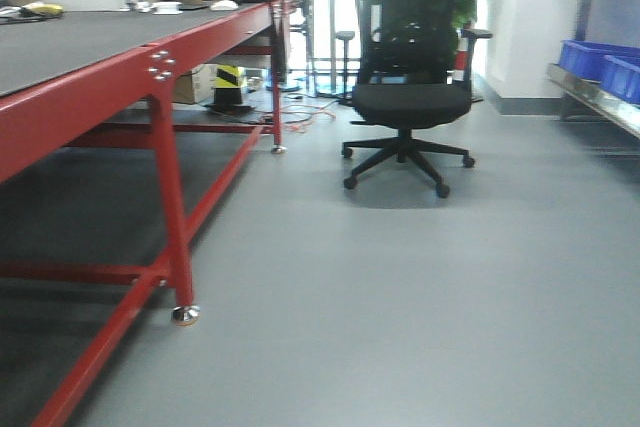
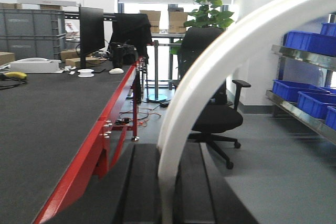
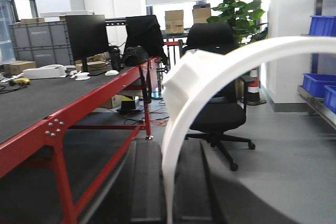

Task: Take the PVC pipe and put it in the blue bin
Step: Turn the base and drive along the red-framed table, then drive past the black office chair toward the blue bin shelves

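The white PVC pipe (image 2: 220, 61) arcs up from between the jaws of our left gripper (image 2: 166, 153) and right gripper (image 3: 168, 153), both narrowed onto it. The blue bin (image 1: 592, 55) sits on the shelf (image 1: 596, 99) at far right. We should carry it level, arms matched, and steer past the chair (image 1: 410, 97).

The front camera faces forward and slightly down an aisle, with the red table (image 1: 90, 97) along its left, the office chair (image 1: 410, 97) ahead and blue bins (image 1: 590, 57) at its right edge. The left wrist camera sits close beside the table's edge. It sights the same way along the left gripper (image 2: 167, 148), with a white pipe (image 2: 170, 129) between the fingers arching close past the lens. The right wrist camera, farther off the table, looks likewise over the right gripper (image 3: 169, 145). All three views share table, chair and bins.
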Motion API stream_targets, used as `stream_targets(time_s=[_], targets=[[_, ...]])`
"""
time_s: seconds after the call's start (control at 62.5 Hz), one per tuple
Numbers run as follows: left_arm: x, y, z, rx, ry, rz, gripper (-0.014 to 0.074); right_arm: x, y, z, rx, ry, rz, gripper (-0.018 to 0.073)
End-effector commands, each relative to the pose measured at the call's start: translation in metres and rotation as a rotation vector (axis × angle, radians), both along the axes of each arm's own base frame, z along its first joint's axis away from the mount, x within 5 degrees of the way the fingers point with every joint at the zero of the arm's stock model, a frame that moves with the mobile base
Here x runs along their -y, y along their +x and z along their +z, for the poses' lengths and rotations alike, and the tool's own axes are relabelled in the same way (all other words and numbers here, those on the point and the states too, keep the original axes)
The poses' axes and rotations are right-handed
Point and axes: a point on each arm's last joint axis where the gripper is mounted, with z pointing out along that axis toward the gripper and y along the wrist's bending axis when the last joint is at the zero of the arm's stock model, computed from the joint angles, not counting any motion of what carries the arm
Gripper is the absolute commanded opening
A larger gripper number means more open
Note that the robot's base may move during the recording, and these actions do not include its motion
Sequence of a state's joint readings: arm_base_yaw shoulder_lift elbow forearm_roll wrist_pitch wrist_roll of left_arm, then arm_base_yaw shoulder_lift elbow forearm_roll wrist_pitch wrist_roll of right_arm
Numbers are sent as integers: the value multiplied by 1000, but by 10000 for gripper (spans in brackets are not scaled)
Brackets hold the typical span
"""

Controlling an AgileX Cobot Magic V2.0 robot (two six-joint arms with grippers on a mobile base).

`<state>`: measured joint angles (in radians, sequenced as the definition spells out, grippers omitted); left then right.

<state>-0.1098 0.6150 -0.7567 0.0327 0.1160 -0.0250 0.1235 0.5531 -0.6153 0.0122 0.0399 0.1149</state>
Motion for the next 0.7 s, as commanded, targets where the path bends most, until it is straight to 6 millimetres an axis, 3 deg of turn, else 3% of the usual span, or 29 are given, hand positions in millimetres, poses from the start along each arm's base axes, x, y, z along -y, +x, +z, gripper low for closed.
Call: stream_targets(time_s=[0.0,0.688], targets=[[0,-2,4,35,-5,-6,-111,1,-1,2,29,-15,-8,-160],[0,-2,4,35,-5,-6,-111,1,-1,2,29,-15,-8,-160]])
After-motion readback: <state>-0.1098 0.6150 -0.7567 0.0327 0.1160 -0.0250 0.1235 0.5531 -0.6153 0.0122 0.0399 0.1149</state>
